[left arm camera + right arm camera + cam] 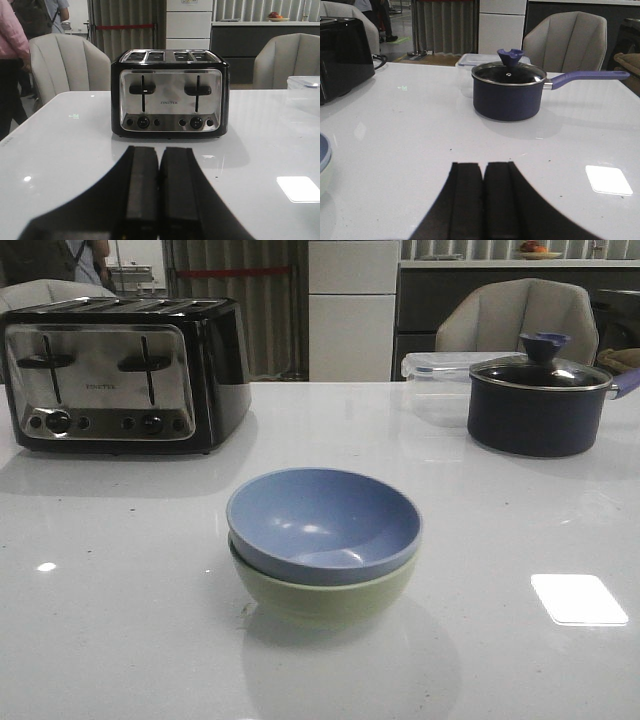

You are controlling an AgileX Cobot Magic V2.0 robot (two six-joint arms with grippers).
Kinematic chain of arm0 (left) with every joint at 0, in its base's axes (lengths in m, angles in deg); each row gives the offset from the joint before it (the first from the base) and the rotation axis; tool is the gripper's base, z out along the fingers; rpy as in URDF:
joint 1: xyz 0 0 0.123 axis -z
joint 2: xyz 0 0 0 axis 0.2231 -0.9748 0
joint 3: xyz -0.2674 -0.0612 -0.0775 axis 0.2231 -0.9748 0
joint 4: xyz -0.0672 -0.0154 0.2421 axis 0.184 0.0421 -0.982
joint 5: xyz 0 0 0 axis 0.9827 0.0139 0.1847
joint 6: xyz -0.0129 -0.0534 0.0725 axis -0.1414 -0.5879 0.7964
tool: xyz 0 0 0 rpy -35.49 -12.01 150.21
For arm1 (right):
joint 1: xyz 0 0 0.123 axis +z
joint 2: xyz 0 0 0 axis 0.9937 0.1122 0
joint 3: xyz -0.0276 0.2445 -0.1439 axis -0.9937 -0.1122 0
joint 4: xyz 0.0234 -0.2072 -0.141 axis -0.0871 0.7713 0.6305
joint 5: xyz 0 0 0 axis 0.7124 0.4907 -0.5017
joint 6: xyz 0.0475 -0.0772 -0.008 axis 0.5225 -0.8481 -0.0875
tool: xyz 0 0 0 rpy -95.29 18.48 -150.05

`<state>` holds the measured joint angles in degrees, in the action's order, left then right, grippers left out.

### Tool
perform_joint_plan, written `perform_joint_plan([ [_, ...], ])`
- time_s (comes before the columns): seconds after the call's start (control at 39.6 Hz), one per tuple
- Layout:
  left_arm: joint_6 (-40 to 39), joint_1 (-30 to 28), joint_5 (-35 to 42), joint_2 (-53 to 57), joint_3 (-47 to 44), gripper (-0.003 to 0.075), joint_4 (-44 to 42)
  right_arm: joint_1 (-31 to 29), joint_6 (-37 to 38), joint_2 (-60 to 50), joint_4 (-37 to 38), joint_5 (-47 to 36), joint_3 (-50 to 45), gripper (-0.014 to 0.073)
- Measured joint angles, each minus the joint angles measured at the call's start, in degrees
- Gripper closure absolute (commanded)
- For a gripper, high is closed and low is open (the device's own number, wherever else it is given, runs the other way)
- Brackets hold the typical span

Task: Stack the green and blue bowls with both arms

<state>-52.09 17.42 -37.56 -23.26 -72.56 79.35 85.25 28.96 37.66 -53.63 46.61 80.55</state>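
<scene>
White glossy table [120, 640]; centre frame: blue bowl [322, 523] nested in green bowl [325, 602]. Rigid, light, likely slippery; grip at rim. Left gripper [159, 186], right gripper [483, 196]: fingers together, empty.

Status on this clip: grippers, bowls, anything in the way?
Left gripper shut, empty; right gripper shut, empty. Blue bowl nested in green bowl, stack upright mid-table. Toaster and lidded pot stand well behind.
</scene>
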Motion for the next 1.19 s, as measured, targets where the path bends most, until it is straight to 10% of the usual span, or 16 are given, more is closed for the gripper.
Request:
perform_joint_plan([
  [1.19, 0.00, 0.00, 0.17, 0.00, 0.00, 0.0622, 0.00, -1.82, 17.99, -0.12, 15.69, -3.51, 0.00, 0.0557],
])
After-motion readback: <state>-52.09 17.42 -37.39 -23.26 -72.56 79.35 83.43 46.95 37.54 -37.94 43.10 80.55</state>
